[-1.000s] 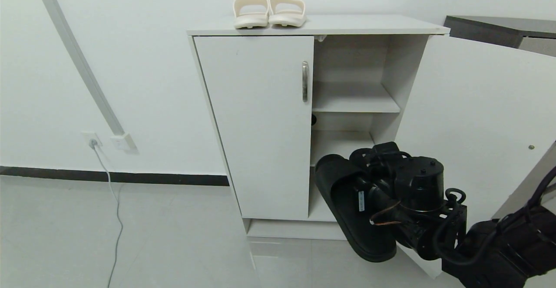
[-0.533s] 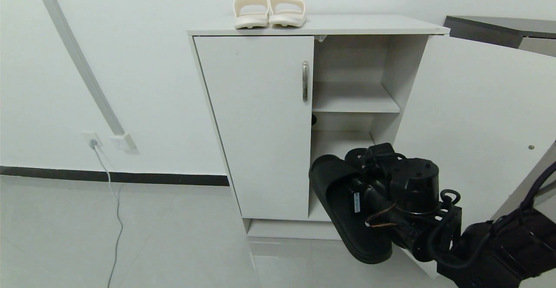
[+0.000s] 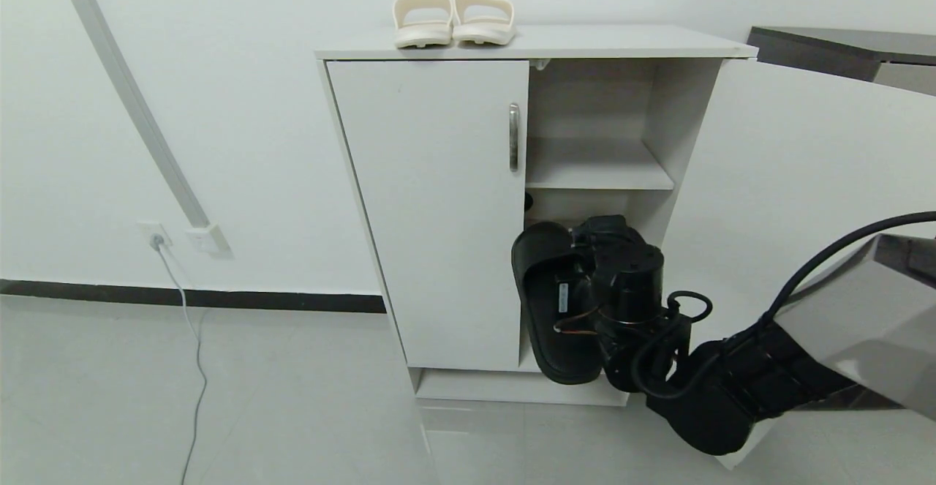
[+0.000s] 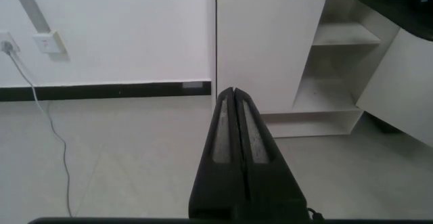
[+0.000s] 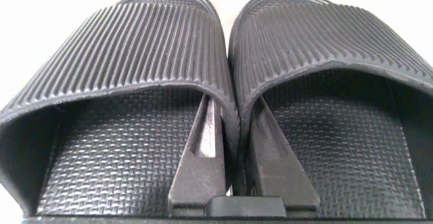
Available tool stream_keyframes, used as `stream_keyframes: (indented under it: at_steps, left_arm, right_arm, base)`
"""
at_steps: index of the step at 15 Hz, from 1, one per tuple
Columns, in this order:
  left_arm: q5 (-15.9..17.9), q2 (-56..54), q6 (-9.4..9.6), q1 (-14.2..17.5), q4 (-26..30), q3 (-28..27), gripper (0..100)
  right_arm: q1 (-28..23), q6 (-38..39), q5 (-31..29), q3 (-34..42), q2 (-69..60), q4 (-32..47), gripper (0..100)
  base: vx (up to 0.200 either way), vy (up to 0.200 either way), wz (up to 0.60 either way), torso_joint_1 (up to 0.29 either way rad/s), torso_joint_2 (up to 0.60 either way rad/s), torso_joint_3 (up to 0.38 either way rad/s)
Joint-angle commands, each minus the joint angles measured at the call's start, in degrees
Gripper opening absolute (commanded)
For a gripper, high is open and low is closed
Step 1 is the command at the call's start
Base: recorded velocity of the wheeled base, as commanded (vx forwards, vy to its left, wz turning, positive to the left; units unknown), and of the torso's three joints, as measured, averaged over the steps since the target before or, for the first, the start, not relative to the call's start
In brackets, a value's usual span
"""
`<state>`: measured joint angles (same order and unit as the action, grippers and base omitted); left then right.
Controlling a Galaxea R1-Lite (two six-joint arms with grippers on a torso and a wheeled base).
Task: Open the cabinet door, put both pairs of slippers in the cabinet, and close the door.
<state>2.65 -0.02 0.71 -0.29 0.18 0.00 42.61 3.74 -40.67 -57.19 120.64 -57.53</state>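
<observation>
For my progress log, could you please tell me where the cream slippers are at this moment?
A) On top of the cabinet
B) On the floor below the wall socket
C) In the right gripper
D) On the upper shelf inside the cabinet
A: the cream slippers sit side by side on the top panel of the cabinet, while the right gripper is shut on the black slippers at the open compartment.
</observation>
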Motion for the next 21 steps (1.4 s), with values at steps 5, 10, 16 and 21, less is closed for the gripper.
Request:
stream_keyframes:
  at_steps: [5, 10, 16, 21]
  left_arm:
    - [-0.01, 0.11, 0.00, 0.03, -0.01, 0.00, 0]
    - [-0.01, 0.11, -0.18, 0.03, -0.01, 0.00, 0]
    - [-0.01, 0.11, -0.18, 0.12, -0.01, 0.00, 0]
    - [-0.01, 0.11, -0.09, 0.03, -0.01, 0.00, 0]
  right_arm:
    - [-0.59, 0.74, -0.64, -3.19, 6.10, 0.57, 0]
    - [-1.65, 1.09, -0.73, -4.69, 10.06, 0.22, 0]
    - [-2.09, 1.62, 1.38, -5.48, 13.92, -3.12, 0]
    - [-2.53, 1.71, 1.38, -6.62, 16.38, -3.47, 0]
  base:
    - [0.000, -0.160, 0.00, 0.001, 0.00, 0.000]
    - [0.000, -0.080, 0.00, 0.002, 0.00, 0.000]
    - [0.000, 0.000, 0.00, 0.000, 0.00, 0.000]
    - [0.000, 0.000, 0.00, 0.000, 0.00, 0.000]
